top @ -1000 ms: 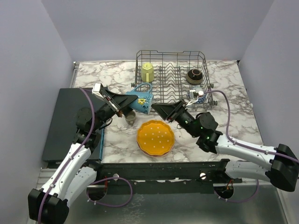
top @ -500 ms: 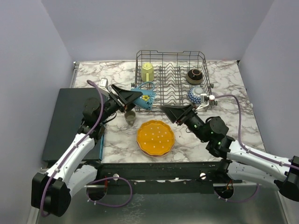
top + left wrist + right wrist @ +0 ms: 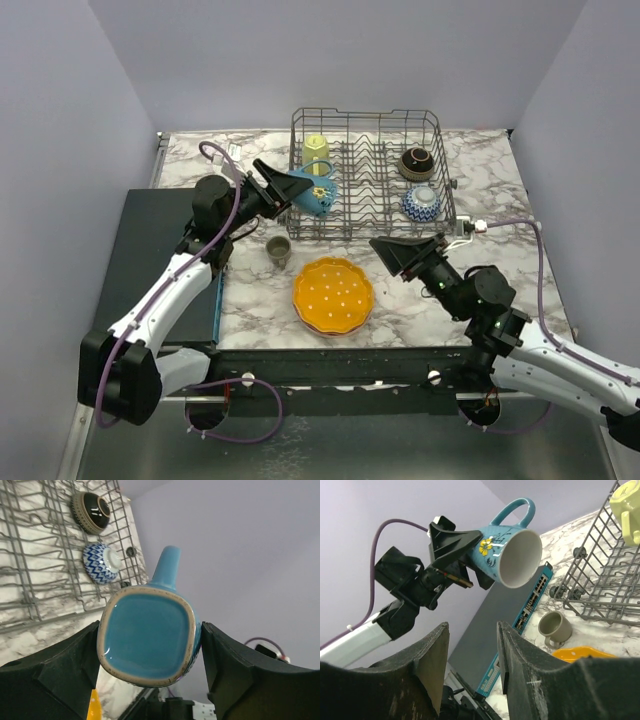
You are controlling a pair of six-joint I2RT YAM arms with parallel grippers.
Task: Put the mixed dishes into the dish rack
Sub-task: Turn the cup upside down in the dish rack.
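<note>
1. Far left there's a dark flat mat (image 3: 150,250) on the marble table (image 3: 500,190), nothing on it.
2. The left gripper (image 3: 300,188) is clamped on a blue mug (image 3: 318,194) with a yellow flower on its side. One finger sits on either side of it. The mug is up in the air on its side, handle up, mouth pointing away from the gripper, hanging over the near-left corner of the dish rack (image 3: 370,228).
3. Just in front of that corner, a small grey mug (image 3: 279,251) stands upright on the table.
4. A yellow mug (image 3: 316,152) is in the rack's far-left corner.
5. The orange white-dotted plate (image 3: 333,294) lies flat on the table, near the rack's front edge.
6. The right gripper (image 3: 385,247) hovers just right of the plate with its jaws apart and nothing between them.
7. On the right side of the rack are a brown bowl (image 3: 416,162) at the back and a blue-and-white patterned bowl (image 3: 421,203) in front of it.
</note>
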